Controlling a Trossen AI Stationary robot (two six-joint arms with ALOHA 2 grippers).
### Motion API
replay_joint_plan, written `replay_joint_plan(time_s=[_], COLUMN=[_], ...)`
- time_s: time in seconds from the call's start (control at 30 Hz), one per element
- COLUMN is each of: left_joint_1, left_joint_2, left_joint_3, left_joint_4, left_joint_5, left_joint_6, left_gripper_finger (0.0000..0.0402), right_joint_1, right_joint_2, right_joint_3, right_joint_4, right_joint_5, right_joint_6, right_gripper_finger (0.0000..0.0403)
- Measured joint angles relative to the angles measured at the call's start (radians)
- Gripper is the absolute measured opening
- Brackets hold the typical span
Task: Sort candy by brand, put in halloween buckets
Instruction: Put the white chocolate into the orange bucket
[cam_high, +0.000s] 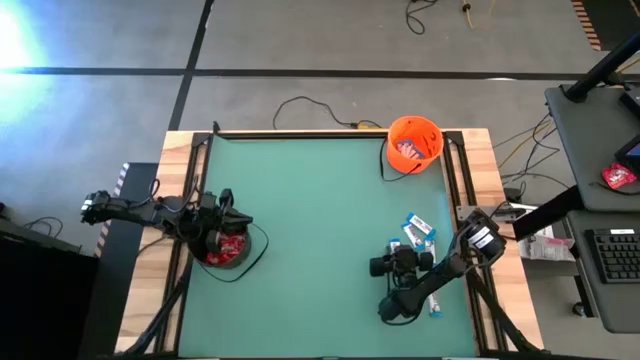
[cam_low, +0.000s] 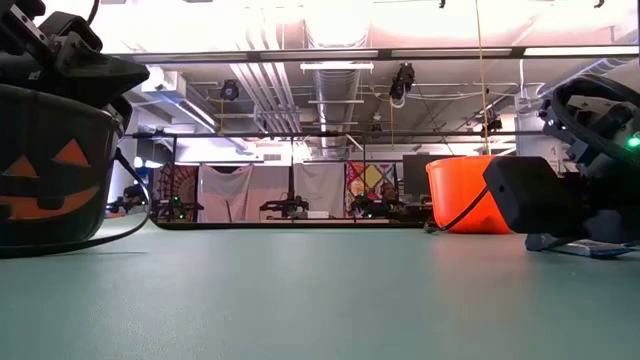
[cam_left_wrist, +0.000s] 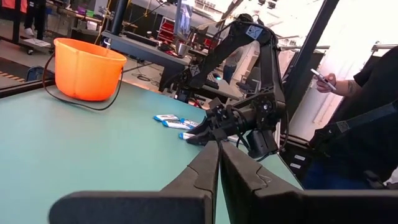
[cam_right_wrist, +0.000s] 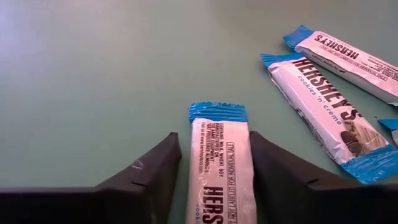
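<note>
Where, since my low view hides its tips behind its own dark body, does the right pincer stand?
Observer: The right pincer is down at the green table, open, its fingers straddling one slim white-and-blue wrapped candy bar.
Operator: Any more bars near it?
Observer: Yes, at least two more white-and-blue bars lie flat just beyond it, not touching it.
Operator: What is in the black pumpkin-faced pail?
Observer: Seen from above, shiny red packets lie inside it, and the shut left pincer hangs over them.
</note>
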Motion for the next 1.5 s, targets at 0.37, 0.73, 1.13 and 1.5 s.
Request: replay_joint_plan(time_s=[0.37, 0.73, 1.13, 1.5], left_joint_1=[0.0, 0.0, 0.0, 0.0], left_joint_2=[0.0, 0.0, 0.0, 0.0], left_joint_3=[0.0, 0.0, 0.0, 0.0], left_joint_4=[0.0, 0.0, 0.0, 0.0], left_joint_5=[0.0, 0.0, 0.0, 0.0], left_joint_6=[0.0, 0.0, 0.0, 0.0], left_gripper_finger=[0.0, 0.0, 0.0, 0.0], right_joint_1=[-0.002, -0.05, -0.139, -0.409], right_joint_2=[-0.029, -0.197, -0.373, -0.56], right_joint_3=[0.004, 0.003, -0.004, -0.076], right_joint_4=[0.002, -0.138, -0.371, -0.377], right_joint_5=[-0.001, -0.02, 0.014, 0.074], right_joint_6=[-0.027, -0.135, -0.236, -0.416], right_gripper_finger=[0.0105, 0.0108, 0.011, 0.0114])
